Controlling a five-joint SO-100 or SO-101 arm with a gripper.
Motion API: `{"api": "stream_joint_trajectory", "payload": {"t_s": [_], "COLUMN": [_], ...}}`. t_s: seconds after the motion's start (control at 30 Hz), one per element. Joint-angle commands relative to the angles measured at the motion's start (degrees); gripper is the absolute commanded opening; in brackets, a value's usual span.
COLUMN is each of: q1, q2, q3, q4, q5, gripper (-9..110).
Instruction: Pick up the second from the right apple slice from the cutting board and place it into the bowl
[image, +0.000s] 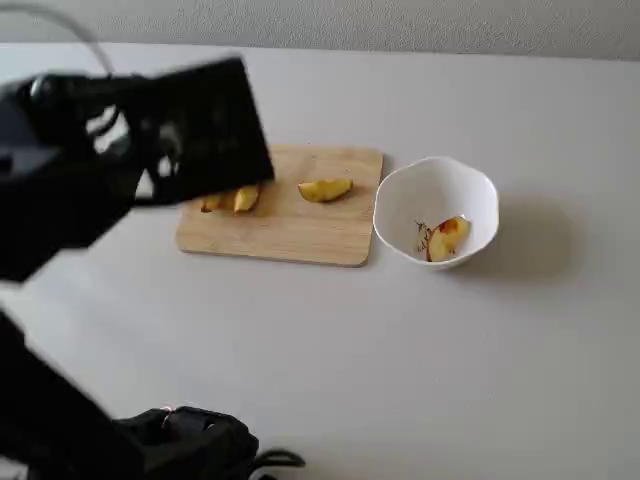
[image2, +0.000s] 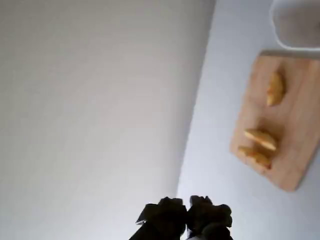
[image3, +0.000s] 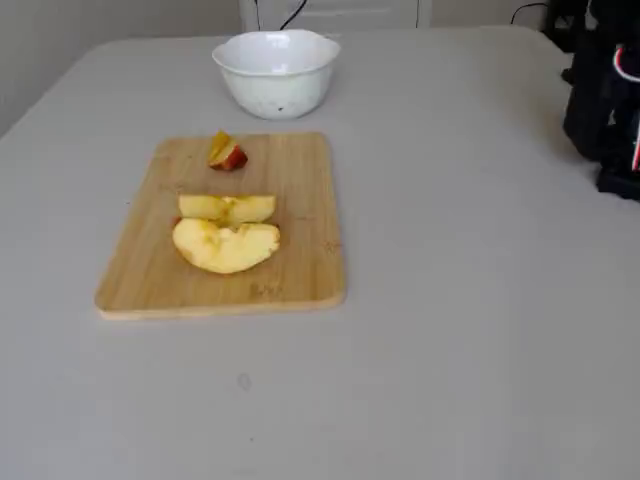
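Inside the bowl (image: 436, 205), only one fixed view shows an apple slice (image: 447, 238).

arm (image: 120, 150): black, boxy, blurred | grey cable above | base (image: 190, 440): black, rounded

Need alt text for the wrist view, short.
Three apple slices lie on a tan cutting board at right, on a pale table, with the white bowl partly visible at top right. The dark gripper sits at the bottom edge, shut and empty.
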Motion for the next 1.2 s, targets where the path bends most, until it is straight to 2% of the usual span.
{"api": "stream_joint_trajectory", "payload": {"t_s": [0.0,0.1,0.47,0.77,1.17], "q1": [0.09,-0.97,4.57,3.96,3.52], "q2": [35.86,50.27,56.87,56.87,56.87], "q3": [49.22,67.5,101.51,111.36,116.02], "q4": [-23.12,-27.95,-34.01,-32.87,-32.7], "q5": [2.11,0.53,-0.26,-0.7,-1.41], "gripper": [0,1,0,0,0]}}
